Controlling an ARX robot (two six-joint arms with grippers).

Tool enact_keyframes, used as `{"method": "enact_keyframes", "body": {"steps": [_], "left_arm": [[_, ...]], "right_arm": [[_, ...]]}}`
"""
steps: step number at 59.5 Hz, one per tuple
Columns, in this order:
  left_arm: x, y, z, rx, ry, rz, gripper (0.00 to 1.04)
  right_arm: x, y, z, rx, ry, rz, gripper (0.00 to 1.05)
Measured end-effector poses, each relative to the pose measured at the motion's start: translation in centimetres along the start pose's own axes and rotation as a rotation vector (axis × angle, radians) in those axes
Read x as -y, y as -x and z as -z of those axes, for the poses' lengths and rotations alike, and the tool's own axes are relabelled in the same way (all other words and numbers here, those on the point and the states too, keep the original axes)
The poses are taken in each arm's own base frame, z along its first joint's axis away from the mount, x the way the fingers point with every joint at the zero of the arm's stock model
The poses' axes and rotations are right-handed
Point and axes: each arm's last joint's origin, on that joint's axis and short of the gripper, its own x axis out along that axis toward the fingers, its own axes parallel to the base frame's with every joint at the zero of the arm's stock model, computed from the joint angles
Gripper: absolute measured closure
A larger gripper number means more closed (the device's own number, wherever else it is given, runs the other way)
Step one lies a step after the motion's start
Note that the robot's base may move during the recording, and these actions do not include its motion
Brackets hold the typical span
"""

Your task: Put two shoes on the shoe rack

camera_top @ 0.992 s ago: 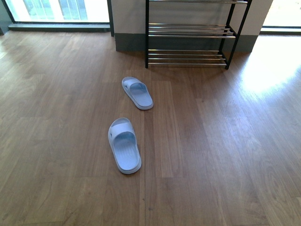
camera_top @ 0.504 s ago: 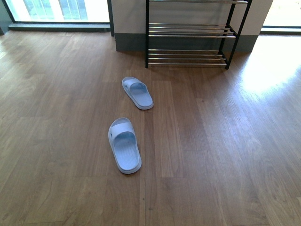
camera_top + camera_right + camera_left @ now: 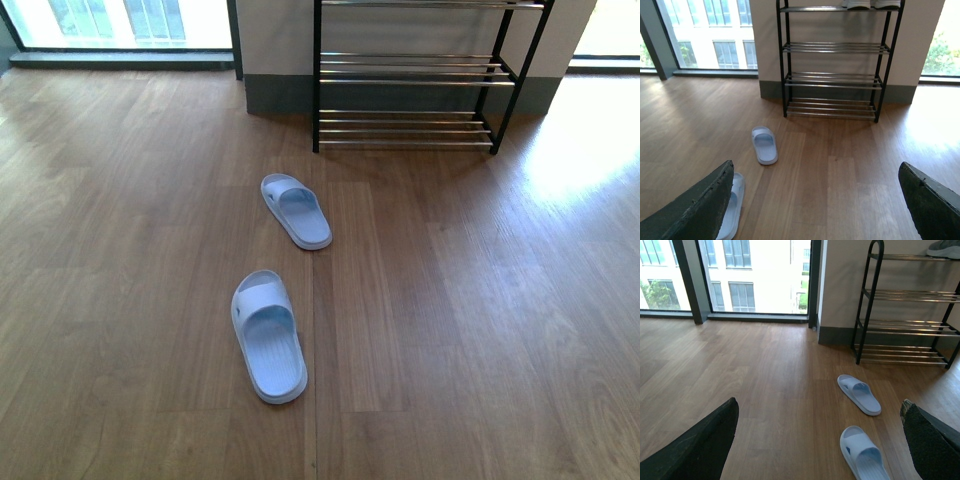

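The slides are both on the wooden floor [image 3: 480,330]. The near slide [image 3: 268,338] lies straight ahead of us. The far slide [image 3: 296,210] is well apart from it, between it and the shoe rack [image 3: 405,80], which stands against the wall.

In the front view, slides and rack alike sit lower in the frame than they did half a second ago, and nothing has shifted relative to anything else. We take that to mean our base has rolled forward and the shoes themselves are untouched. We judge this to be the approach, with neither slide picked up yet.

The left tool [image 3: 818,404] is spread wide with only floor between its fingers, and the right tool [image 3: 816,166] is the same. Neither arm shows in the front view.

The lower chrome tiers look free, while a grey sneaker [image 3: 945,247] rests on the top tier. Next we would likely reach for the near slide.
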Motion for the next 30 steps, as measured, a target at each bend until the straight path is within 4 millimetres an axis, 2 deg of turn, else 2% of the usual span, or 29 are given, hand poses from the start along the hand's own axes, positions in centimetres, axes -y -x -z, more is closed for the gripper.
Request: {"method": "enact_keyframes", "body": {"steps": [30], "left_arm": [[0.00,0.00,0.00,0.000,0.000,-0.002,0.09]], "right_arm": [[-0.01,0.00,0.00,0.000,0.000,-0.004,0.09]]}}
